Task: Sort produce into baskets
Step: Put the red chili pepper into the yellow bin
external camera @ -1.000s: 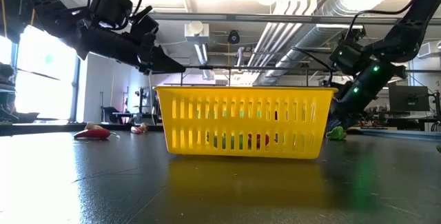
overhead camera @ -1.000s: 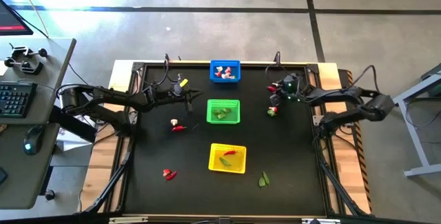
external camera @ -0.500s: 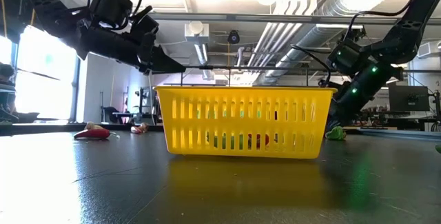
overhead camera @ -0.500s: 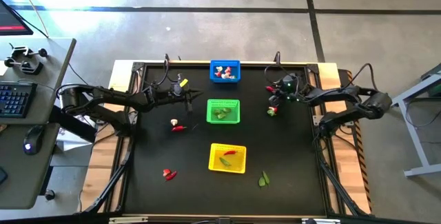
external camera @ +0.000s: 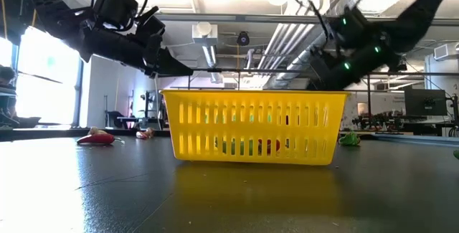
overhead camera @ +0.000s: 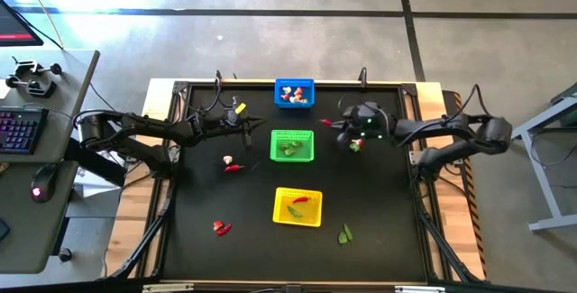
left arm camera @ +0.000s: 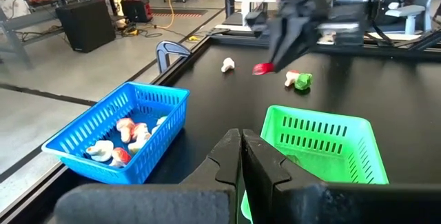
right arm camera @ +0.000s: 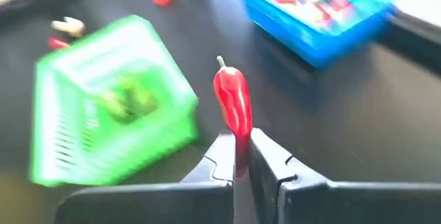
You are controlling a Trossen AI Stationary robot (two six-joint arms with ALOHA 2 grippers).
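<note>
Your left claw (overhead camera: 259, 123) is hovering closed and empty left of the green basket (overhead camera: 292, 145). Your right claw (right arm camera: 240, 156) is pinching a red chilli (right arm camera: 232, 107) by its lower tip, above the worktop (overhead camera: 379, 221) right of that basket. Judged light, rigid, slippery; it is sitting shallow, so a mid-body hold would be safer.

Left arm: stretched inward over the counter, left gripper (overhead camera: 259, 123) raised, jaws pressed together, empty.
Right arm: reaching inward, right gripper (right arm camera: 238, 156) aloft, jaws clamped.
</note>
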